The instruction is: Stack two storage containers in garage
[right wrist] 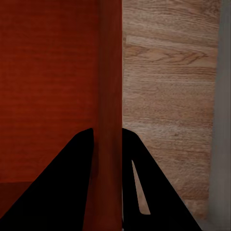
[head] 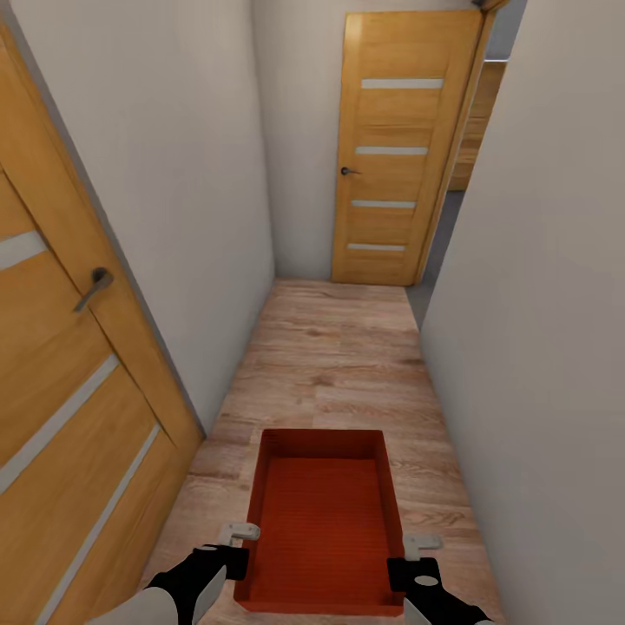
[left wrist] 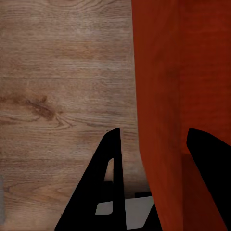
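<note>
Both grippers, left point(head: 233, 549) & right point(head: 415, 560), are astride the side walls of one storage container point(head: 325, 529), right clenched, left open, carrying it low over the hallway's wood floor point(head: 334, 365). Bin should be staying level, steering centred btwn walls toward the far door point(head: 395, 148).

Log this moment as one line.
place: hallway, wood plank floor | carried: storage container | left pincer: open around its wall | right pincer: shut on opposite wall | ahead: open wooden door
</note>
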